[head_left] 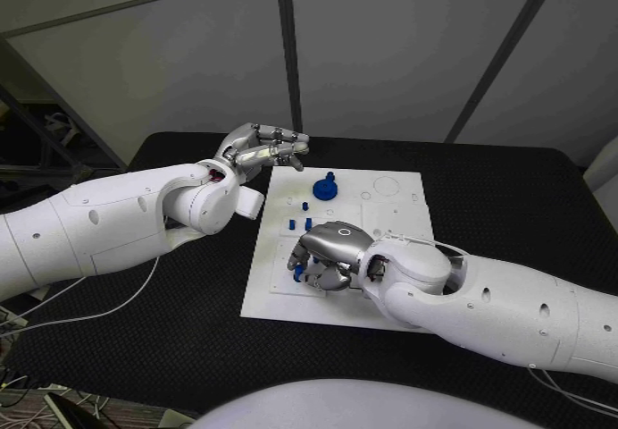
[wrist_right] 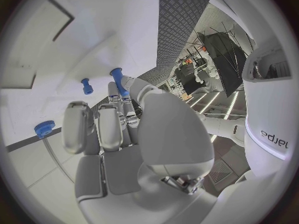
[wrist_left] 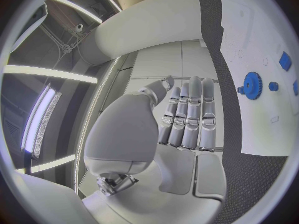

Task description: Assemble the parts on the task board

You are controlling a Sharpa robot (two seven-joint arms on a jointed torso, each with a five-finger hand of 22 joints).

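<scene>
Step in hand: peg placing. The right hand point(head_left: 332, 255), over the task board point(head_left: 393, 223), pinches 1 blue peg point(wrist_right: 118, 79). The left hand point(head_left: 264, 146) hovers off-board, fingers straight, holding nothing. Aim: seat the peg upright in its hole; the blue gear point(head_left: 326, 189) stands mounted nearby

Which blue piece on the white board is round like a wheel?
The blue gear near the task board's far edge. It is a toothed wheel; the other blue pieces are small pegs.

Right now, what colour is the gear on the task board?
Blue. The gear shows best in the left wrist view, against the white task board.
</scene>
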